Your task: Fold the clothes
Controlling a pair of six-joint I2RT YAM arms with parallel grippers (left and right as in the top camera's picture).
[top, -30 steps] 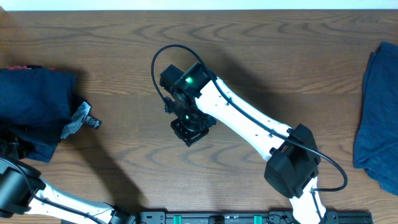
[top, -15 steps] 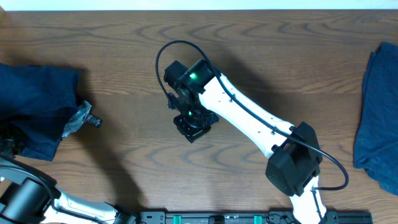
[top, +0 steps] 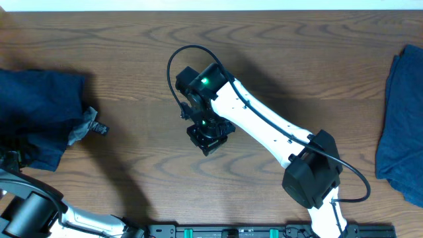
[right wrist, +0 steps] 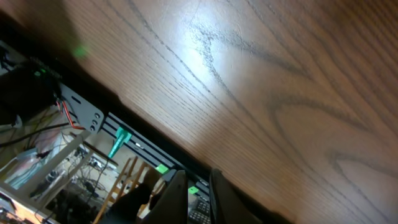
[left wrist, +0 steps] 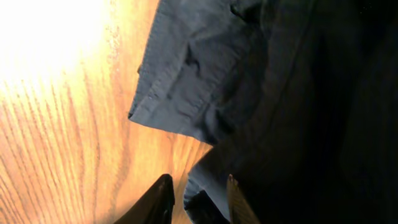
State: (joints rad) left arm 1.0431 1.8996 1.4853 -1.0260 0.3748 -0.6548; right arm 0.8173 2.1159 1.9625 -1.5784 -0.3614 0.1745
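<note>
Where the left end effector [left wrist: 199,180] hangs low over the wooden worktop [top: 297,53], its two dark fingers [left wrist: 158,202] stand apart above the hem of the navy shorts [top: 36,112]. A rumpled edge of the cloth lies below the fingers, touching neither. A sliver of bare wood shows between the cloth and one finger (so the jaws are open above the hem, not clamped on it). Ahead of this end effector the shorts spread out in dark folds, with a stitched band [left wrist: 180,81] lying just beyond the fingertips. On the side of the shorts turned toward the right end effector [right wrist: 198,177], a pale grey flap [top: 80,125] and a small black tag [top: 98,130] stick out onto the wood.

The right end effector hovers over bare worktop, well apart from the shorts. Its fingers are drawn almost together, with only a thin slit between them and nothing in it. Beyond its fingertips in the wrist view, past the worktop's edge, runs a black rail [right wrist: 118,142] with green fittings. A second blue garment [top: 400,125] lies well away from this end effector, on the side opposite the shorts, crumpled and partly cut off by the frame. A black cable [top: 173,66] loops out beside the right arm's wrist.
</note>
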